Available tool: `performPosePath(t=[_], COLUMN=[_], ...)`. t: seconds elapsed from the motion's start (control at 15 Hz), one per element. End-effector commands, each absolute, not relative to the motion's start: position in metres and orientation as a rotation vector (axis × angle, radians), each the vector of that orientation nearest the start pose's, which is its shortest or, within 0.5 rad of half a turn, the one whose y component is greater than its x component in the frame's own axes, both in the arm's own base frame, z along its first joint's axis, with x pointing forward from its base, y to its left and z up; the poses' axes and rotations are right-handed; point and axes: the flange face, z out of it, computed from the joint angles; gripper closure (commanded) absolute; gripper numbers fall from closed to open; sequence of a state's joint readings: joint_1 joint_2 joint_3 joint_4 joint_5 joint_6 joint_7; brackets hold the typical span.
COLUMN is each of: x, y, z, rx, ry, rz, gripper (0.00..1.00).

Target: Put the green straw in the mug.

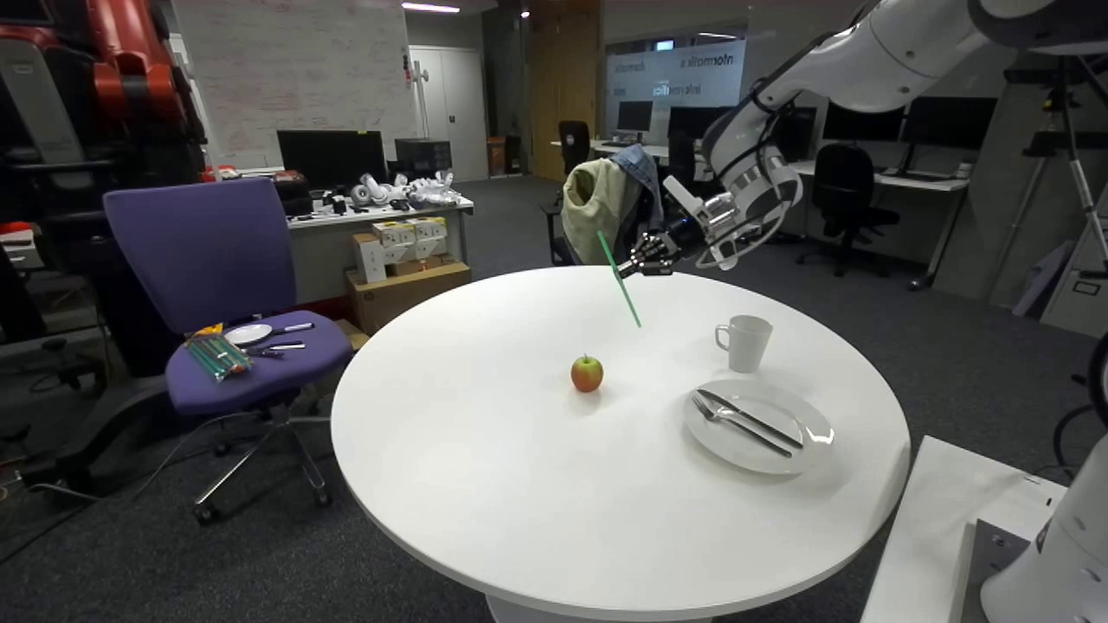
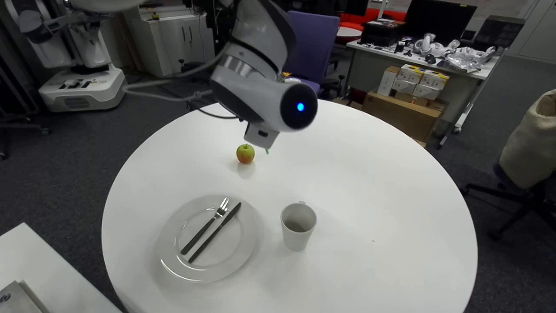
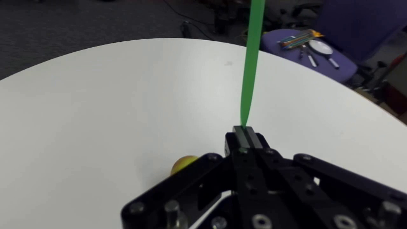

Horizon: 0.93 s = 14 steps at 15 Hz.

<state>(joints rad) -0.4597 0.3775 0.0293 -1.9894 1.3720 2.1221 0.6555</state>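
I have the green straw (image 3: 251, 60) pinched part-way along in the gripper (image 3: 244, 129), the pads narrowed to the stick's own thickness. It hangs tilted over the round worktop (image 1: 476, 441), farther out from the edge by the robot base (image 1: 1056, 549) than the mug (image 1: 750, 344), which stands upright without the straw. No corners here; I steer by edges.

My step, as I judge it, is the carry. I'd lift a little, then draw back toward the base edge, clear of the apple (image 1: 587, 374) near the middle. On the way I'd roll the wrist (image 2: 260, 100) to stand the straw upright; at this slant the lower tip could snag the rim and topple the mug. That tip, not the gripper, is what I'd line up with the mouth. The plate (image 2: 241, 254) lies just beside the mug, so I'd avoid that side, lower slowly, and release only once the tip is inside. In an exterior view the wrist hides nearly all the straw, so I can't fairly tell how high its tip hangs.
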Motion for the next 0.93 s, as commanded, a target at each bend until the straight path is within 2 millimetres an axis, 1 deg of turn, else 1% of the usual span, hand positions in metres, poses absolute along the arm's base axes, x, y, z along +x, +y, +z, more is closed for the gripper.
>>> performPosePath(t=[0.0,0.13,0.27,0.47,0.67,0.87], x=[0.555,0.548,0.547,0.551,0.557,0.564], y=[-0.235,-0.243,-0.248,-0.256,-0.266,-0.281], z=[0.259,0.254,0.259,0.269,0.273,0.272], rx=[-1.248,-1.353,-1.467,-1.612,-1.71,-1.713], ry=[1.759,1.731,1.68,1.568,1.462,1.373], rz=[0.569,0.666,0.732,0.787,0.761,0.692], gripper=[1.0,1.0,1.0,1.0,1.0,1.0])
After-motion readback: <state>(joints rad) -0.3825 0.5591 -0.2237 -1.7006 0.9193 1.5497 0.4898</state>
